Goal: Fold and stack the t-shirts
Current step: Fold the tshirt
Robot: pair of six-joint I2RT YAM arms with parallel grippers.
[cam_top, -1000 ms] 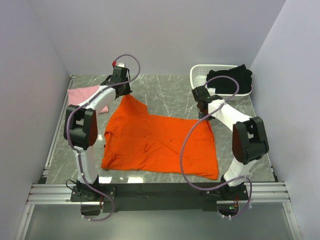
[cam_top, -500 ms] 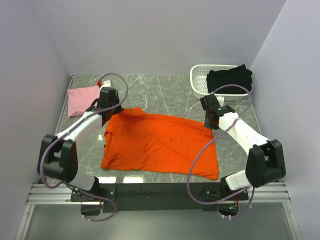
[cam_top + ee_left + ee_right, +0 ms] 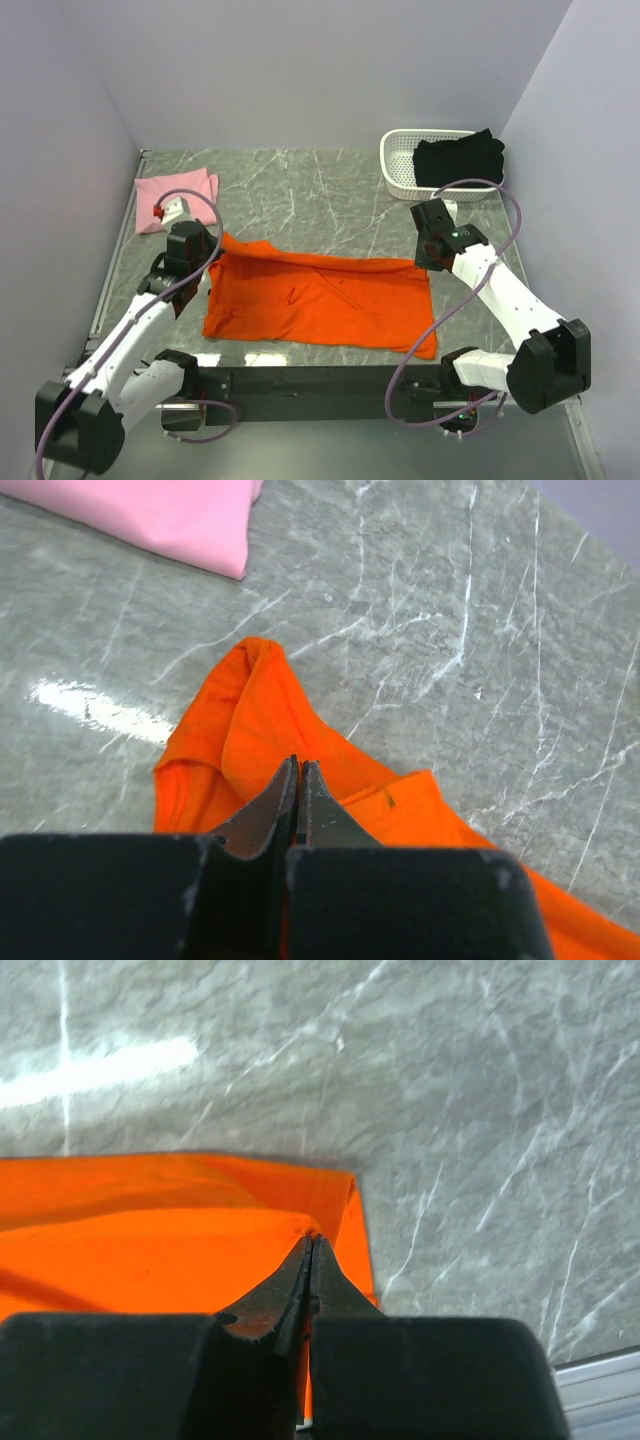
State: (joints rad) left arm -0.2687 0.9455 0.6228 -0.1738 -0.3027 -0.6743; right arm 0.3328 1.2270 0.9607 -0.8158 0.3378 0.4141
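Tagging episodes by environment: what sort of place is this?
Probably a lab robot cell: plain white walls box in a marble-look table, and the left arm and right arm, mounted on an aluminium rail, grip an orange t-shirt.

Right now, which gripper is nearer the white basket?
Right. The right gripper pinches the orange shirt near the basket; the left gripper holds it across the table.

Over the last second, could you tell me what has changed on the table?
The left arm and right arm, jaws shut on the orange shirt's far edge, drew it toward the near side, folding it over itself. Pink shirt, black shirt and basket stayed put.
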